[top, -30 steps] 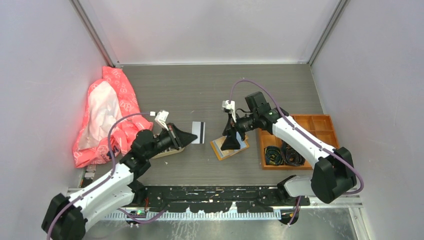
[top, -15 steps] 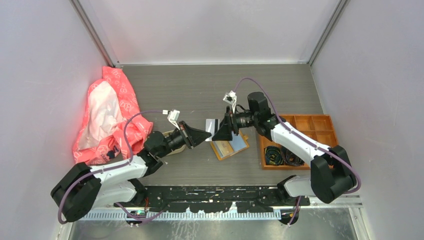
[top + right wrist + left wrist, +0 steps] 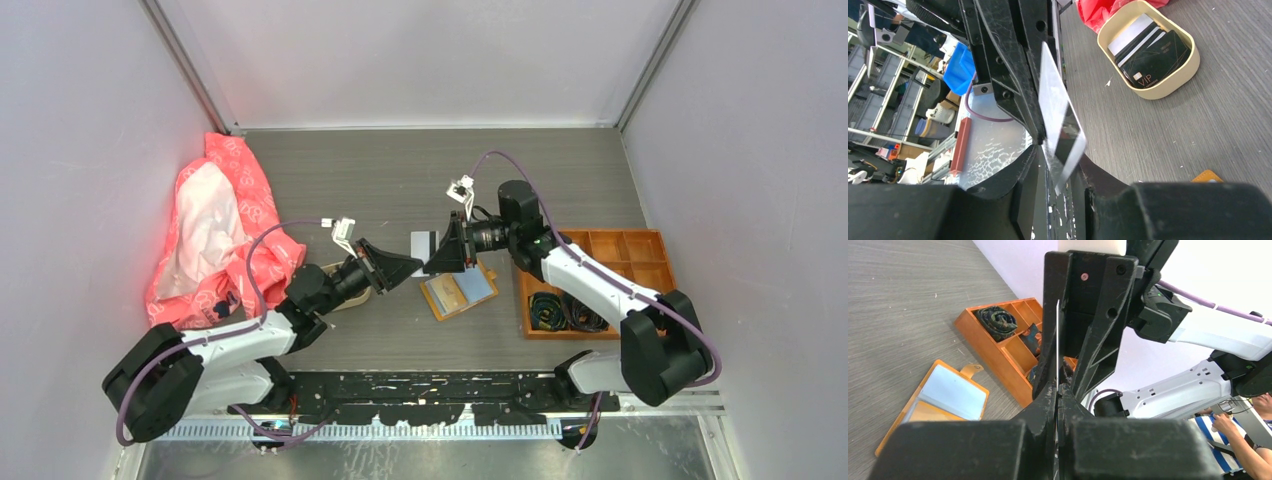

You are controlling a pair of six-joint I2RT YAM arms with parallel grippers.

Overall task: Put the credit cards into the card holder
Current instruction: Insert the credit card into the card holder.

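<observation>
A white credit card with a dark stripe [image 3: 423,241] [image 3: 1058,120] hangs in mid-air between both arms. My left gripper [image 3: 414,266] [image 3: 1058,390] is shut on one edge of it; in the left wrist view the card shows only as a thin white line [image 3: 1057,340]. My right gripper [image 3: 433,262] [image 3: 1058,150] faces it, jaws partly narrowed around the card's other end with a gap still on one side. The mustard card holder [image 3: 459,292] [image 3: 943,400] lies open on the table below, a pale blue card in it. More credit cards [image 3: 1153,55] lie in the beige tray [image 3: 1193,60].
An orange compartmented box [image 3: 600,285] [image 3: 998,345] with black coils stands right of the card holder. A crumpled red and white bag [image 3: 215,225] lies at the left wall. The beige tray is mostly hidden under my left arm in the top view.
My left gripper carried the card up and right. My right gripper left the card holder, swung left to meet it, and its jaws have been narrowing around the card.
</observation>
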